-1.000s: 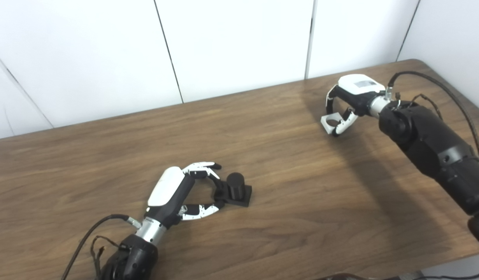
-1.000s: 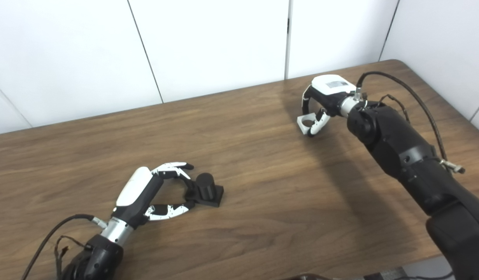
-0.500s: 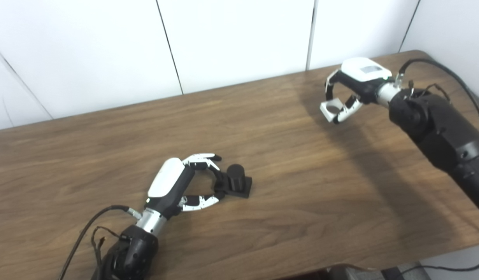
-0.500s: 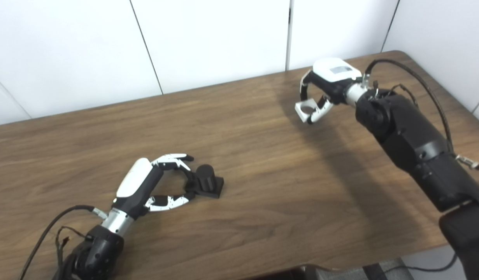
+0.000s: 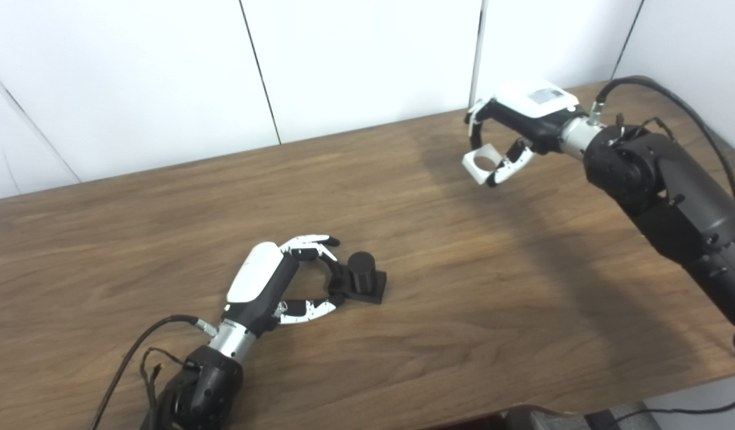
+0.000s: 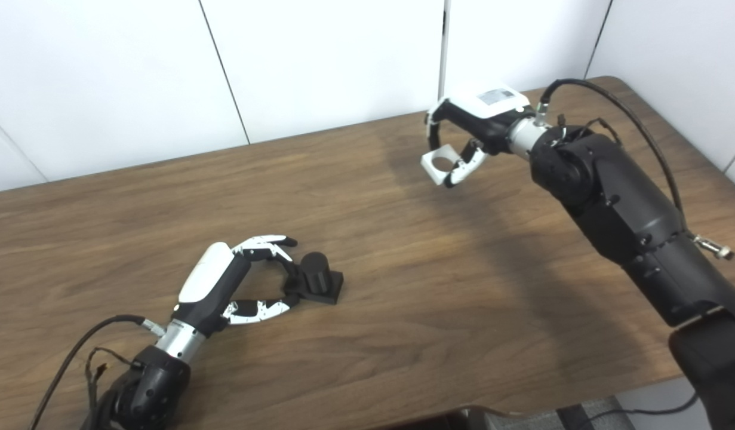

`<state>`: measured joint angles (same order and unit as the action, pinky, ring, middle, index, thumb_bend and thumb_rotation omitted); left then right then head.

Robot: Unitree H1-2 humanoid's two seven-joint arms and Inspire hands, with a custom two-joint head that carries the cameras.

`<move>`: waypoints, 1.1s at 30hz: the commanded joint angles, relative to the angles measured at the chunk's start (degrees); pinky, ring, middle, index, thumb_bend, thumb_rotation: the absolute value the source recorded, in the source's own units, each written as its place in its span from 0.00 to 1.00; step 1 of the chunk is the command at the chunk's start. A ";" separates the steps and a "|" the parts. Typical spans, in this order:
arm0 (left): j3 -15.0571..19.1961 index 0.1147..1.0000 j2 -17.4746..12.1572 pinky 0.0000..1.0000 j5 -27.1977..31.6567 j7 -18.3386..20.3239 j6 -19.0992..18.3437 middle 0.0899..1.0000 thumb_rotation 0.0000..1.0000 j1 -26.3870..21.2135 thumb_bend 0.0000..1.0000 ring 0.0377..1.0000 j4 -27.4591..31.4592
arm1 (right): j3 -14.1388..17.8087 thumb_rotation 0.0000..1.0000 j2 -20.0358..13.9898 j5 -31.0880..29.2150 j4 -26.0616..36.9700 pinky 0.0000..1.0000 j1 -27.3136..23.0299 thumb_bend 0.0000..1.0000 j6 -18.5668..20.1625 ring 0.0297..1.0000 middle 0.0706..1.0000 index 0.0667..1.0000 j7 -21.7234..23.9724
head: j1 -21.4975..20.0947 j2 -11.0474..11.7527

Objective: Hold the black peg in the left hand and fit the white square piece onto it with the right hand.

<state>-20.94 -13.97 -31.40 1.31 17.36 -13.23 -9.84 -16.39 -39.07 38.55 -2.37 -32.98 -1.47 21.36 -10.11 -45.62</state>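
Peg (image 5: 361, 279): there is one, black, a short cylinder on a square base, standing on the desk (image 5: 474, 310) a little left of the middle. One white square piece (image 5: 482, 165) with a round hole is also there, held in the air above the far right part of the desk. There are two hands. The left hand (image 5: 286, 280) has its fingers curled around the left side of the peg base, touching it, while the peg rests on the desk. The right hand (image 6: 471, 128) is closed on the piece, pinching it between fingers and thumb.

Compared with half a second ago, the right hand and the piece are more to the left; the left hand and the peg have not moved.

Between peg and piece the wood is bare and wide. The far desk edge meets the white wall just behind the right hand.
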 commanded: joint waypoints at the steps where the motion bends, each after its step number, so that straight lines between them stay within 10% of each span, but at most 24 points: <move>1: -0.61 0.42 -0.88 0.67 -1.42 2.28 -3.10 0.77 0.07 2.09 0.52 0.81 -2.60 | 0.67 0.14 -0.24 -1.05 3.48 0.81 -3.31 0.52 -1.88 0.86 0.77 0.45 0.84 | 0.13 -0.06; 33: -1.43 0.42 1.75 0.67 -3.59 1.50 -4.54 0.77 0.07 1.29 0.52 0.81 -2.81 | -0.70 0.15 8.53 -12.89 16.48 0.77 -4.17 0.52 -0.97 0.87 0.78 0.44 14.77 | 9.81 -1.09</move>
<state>-21.30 -12.34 -33.48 0.92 16.11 -13.45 -9.71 -17.65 -30.56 26.57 12.14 -33.68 -0.82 36.49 -0.26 -46.67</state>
